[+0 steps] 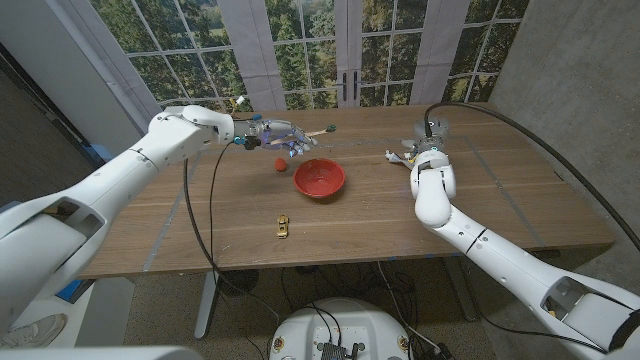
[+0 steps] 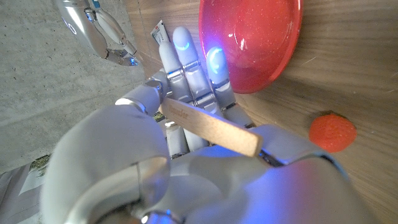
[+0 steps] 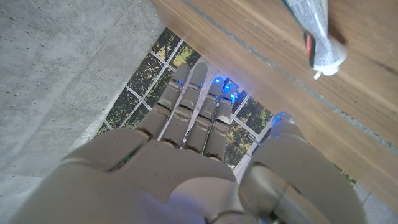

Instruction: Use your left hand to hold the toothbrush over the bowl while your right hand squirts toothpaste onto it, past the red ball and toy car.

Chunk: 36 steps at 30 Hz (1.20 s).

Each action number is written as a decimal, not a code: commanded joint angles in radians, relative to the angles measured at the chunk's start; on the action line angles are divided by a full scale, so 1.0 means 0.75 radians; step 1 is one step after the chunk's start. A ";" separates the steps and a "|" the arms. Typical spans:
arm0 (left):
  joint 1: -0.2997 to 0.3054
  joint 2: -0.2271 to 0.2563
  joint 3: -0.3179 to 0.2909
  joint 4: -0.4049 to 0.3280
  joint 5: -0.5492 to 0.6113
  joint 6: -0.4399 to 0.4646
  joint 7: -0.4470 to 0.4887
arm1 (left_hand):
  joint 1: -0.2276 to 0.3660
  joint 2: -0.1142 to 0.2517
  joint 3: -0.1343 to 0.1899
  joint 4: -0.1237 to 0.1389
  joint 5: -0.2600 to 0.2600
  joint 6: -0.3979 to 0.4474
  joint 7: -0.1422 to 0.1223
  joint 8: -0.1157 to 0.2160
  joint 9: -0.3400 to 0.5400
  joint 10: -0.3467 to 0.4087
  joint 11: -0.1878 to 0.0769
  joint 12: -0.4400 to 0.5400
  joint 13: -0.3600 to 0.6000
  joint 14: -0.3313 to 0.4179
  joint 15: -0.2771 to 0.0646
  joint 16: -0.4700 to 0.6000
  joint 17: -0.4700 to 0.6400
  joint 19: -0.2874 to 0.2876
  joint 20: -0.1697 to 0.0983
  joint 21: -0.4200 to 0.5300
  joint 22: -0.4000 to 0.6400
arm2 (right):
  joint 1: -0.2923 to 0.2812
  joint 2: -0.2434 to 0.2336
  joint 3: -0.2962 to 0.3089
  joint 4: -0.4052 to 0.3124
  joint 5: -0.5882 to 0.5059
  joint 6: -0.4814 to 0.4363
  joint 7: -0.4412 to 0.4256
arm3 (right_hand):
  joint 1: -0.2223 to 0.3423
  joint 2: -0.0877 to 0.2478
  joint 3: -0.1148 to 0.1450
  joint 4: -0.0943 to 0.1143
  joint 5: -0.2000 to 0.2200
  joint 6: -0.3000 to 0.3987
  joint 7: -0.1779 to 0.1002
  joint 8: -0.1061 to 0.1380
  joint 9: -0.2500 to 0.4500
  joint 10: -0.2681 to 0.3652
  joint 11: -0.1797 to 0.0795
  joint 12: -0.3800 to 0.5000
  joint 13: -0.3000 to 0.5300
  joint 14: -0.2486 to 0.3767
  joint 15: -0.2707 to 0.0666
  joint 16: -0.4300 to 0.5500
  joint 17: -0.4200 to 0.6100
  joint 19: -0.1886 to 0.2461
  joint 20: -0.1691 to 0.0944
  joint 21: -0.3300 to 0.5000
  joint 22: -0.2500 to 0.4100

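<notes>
My left hand (image 1: 275, 134) is raised over the far left part of the wooden table (image 1: 520, 210), and it holds the toothbrush (image 2: 208, 127): in the left wrist view the pale wooden handle lies across the hand, pressed under the thumb, while the other fingers (image 2: 183, 46) stretch out toward the bowl. In the head view the thin end of the brush sticks out from the hand to the right, and the hand is just behind and to the left of the red bowl (image 1: 319, 178), not over it. The red ball (image 1: 279, 164) lies on the table just beside the bowl on its left, almost below my left hand. The small yellow toy car (image 1: 283, 226) stands on the near side of the bowl, apart from it. My right hand (image 1: 428, 150) is at the far right part of the table; its fingers (image 3: 186, 102) are straight and lie close side by side, and they grip nothing. The toothpaste tube (image 3: 317, 34) lies on the wood near this hand, not touched; in the head view I see it as a small white thing just left of the hand. The table is brown wood with long planks. Behind it there are tall windows (image 1: 300, 50) with trees outside, and grey concrete walls (image 1: 570, 50) at both sides.
</notes>
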 commanded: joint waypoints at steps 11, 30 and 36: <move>-0.027 -0.074 0.024 0.097 0.040 -0.090 -0.036 | -0.017 0.007 0.058 0.075 0.005 0.019 0.010 0.010 0.009 0.032 -0.105 -0.012 -0.012 0.095 -0.153 -0.007 0.009 -0.014 -0.199 0.009 0.010 | -0.208 -0.037 0.247 -0.205 0.742 0.175 -0.882 | -0.048 0.131 0.015 0.027 0.003 -0.021 0.025 -0.005 0.002 -0.089 0.042 -0.075 -0.004 -0.127 -0.089 -0.052 -0.036 -0.023 0.008 -0.025 0.007; 0.026 -0.048 -0.004 0.019 0.037 -0.075 0.049 | -0.023 0.004 0.054 0.072 0.006 0.016 0.005 0.006 0.007 -0.029 -0.103 -0.054 -0.040 0.067 -0.153 -0.032 -0.003 -0.049 -0.197 0.003 0.024 | -0.200 -0.075 0.216 -0.142 1.123 0.355 -1.226 | -0.085 0.208 0.179 0.046 -0.003 -0.197 -0.002 -0.056 -0.002 -0.482 0.022 -0.188 -0.087 -0.486 -0.074 -0.153 -0.214 -0.140 -0.072 -0.098 -0.003; 0.001 -0.055 0.030 0.020 0.078 -0.067 0.042 | -0.038 0.004 0.052 0.083 0.006 -0.001 0.000 -0.001 -0.004 -0.051 -0.112 -0.073 -0.059 0.030 -0.149 -0.065 -0.026 -0.088 -0.181 -0.004 0.017 | -0.224 -0.084 0.237 -0.167 1.220 0.420 -1.303 | -0.106 0.187 0.178 0.048 -0.009 -0.227 -0.002 -0.060 -0.004 -0.513 0.023 -0.182 -0.105 -0.521 -0.071 -0.149 -0.234 -0.167 -0.052 -0.116 -0.004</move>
